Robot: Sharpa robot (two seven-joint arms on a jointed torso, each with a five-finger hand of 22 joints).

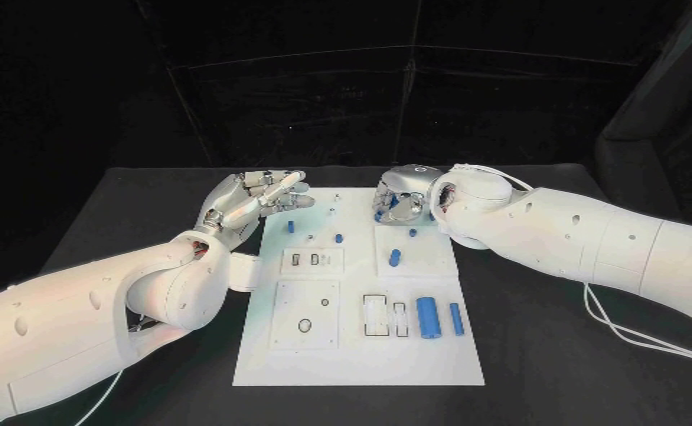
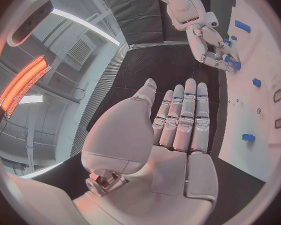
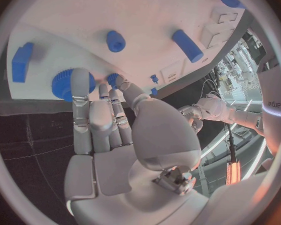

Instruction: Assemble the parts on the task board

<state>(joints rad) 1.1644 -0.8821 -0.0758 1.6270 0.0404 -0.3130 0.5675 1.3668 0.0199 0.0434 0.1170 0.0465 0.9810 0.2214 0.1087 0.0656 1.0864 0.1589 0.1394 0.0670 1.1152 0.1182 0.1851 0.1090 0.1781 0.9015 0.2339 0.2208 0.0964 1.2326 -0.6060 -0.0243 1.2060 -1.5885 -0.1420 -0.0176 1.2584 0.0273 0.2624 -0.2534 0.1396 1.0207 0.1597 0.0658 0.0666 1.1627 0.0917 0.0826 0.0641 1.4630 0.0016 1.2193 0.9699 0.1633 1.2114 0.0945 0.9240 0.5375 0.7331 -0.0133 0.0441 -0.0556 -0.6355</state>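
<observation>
My left hand sits left of centre in the head view, just off the upper left corner of the task board. Its fingers are stretched out nearly straight and lie side by side, thumb off to one side, and nothing is in them or under them; the palm is empty. The nearest part, a small blue piece, lies on the board just right of and below my fingertips, apart from them.

Further right, at the board's top edge near the middle of the frame, my right hand is bent down over the plate. Its fingers are close together and reach onto a toothed blue gear; I cannot tell whether they grip it or only touch it. A short blue cylinder and a longer blue peg lie on the board beyond the fingertips, untouched. In the lower right of the board two blue cylinders lie side by side, well apart from both hands.
</observation>
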